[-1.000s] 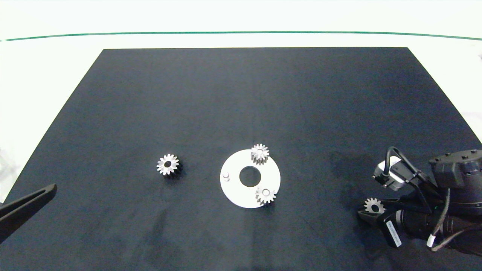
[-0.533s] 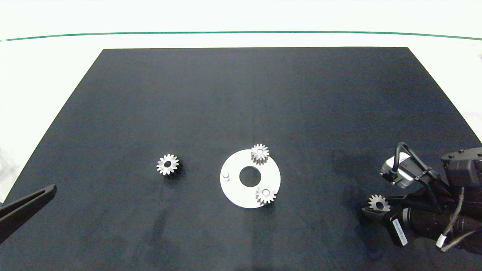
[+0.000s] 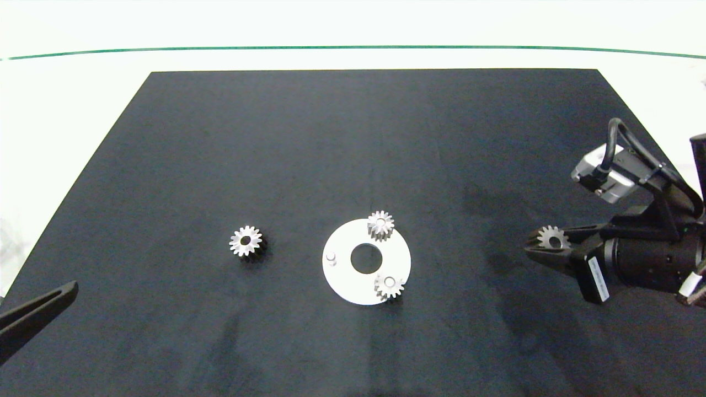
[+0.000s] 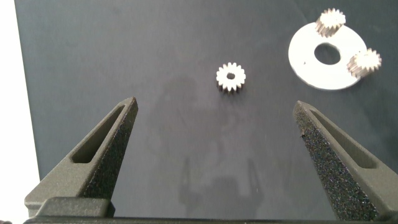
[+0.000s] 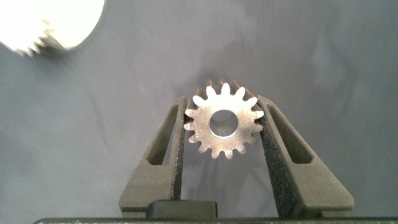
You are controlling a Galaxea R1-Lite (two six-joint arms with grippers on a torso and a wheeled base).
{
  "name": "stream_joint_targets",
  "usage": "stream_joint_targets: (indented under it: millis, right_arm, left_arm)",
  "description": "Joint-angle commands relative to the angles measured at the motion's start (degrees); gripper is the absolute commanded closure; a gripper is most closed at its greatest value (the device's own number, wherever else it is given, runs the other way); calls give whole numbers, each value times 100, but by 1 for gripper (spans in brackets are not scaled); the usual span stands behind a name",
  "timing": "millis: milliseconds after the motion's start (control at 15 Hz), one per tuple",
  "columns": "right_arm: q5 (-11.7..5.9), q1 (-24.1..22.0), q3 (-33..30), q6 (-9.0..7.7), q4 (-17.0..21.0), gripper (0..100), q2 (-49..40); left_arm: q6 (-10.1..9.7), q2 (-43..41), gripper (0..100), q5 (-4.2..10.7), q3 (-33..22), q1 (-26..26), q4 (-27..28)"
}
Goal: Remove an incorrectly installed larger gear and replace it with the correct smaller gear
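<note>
The right gripper, at three o'clock of the white disc, pinches the smaller gear clear of its bare peg, while the larger gear waits at nine o'clock; only the right wrist view shows both fingers squeezing its teeth, and the left gripper hangs spread.

Larger gear left of plate

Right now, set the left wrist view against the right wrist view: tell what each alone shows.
Left wrist only: the open left pincer over the black mat, and the larger silver spur gear lying loose. Right wrist only: the right pincer shut on the smaller silver toothed gear. Both: the white round plate and the mat.
</note>
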Motion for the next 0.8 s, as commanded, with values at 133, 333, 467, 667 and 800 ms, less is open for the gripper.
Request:
stream_joint_targets:
  millis: [133,333,467,667,800]
  right_arm:
    - [-15,799,-826,17,84,78,643]
    - [-15,1335,-1468,97,110,78,1215]
    - [-42,1599,-1740,123,119,78,1575]
    - [-50,1907,-2127,132,242,78,1979]
    - [-50,2065,-2575,132,655,78,2190]
  left_arm:
    - [8,-201,0,12,-10,8,165]
    - [8,-254,0,20,-10,8,165]
    - [8,-324,0,29,-2,8,173]
    - [8,-342,0,29,7,8,173]
    - [8,-350,0,29,7,8,173]
